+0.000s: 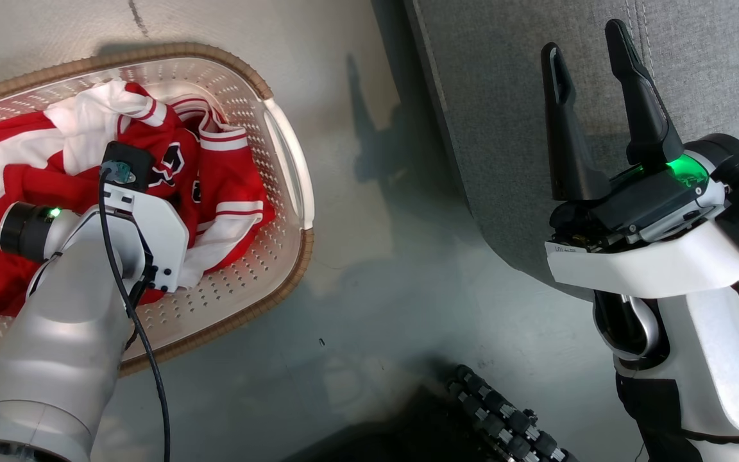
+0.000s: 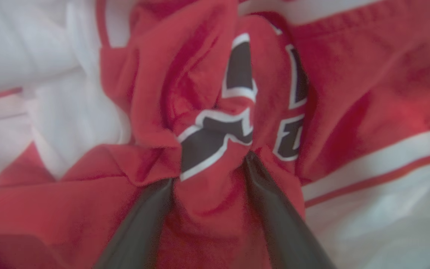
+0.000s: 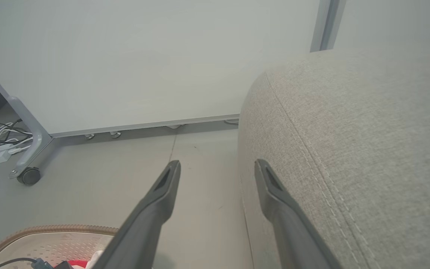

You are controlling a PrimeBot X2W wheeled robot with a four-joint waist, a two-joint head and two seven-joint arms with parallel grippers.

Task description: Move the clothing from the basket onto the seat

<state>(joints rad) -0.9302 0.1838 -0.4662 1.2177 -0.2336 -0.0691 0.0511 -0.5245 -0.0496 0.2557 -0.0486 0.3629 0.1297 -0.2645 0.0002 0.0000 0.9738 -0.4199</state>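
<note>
We judge the step in hand to be taking hold of the clothing [image 1: 228,173], which lies heaped in the basket [image 1: 294,167] at the upper left of the head view. To do it well we would close firmly on the thick fold already between the fingers, so that the slippery fabric does not slide out; then lift straight up until the trailing sleeves clear the rim, lest the basket be dragged along; only then swing across the strip of floor [image 1: 369,269] towards the seat [image 1: 504,96] at the upper right.

In the left wrist view the left gripper [image 2: 210,168] is sunk into the heap at the lower middle of the frame; its jaws stand apart, about as wide as those of the other gripper, with a bunched red fold bearing black numerals [image 2: 207,138] pushed up between them; we see no squeeze on it yet. The left arm [image 1: 68,321] rises from the lower left of the head view and bends down over the basket, its wrist covering the fingers.

The right gripper [image 1: 584,37] hangs at the upper right over the edge of the seat, fingers pointing up the frame; its jaws are spread and hold nothing.
</note>
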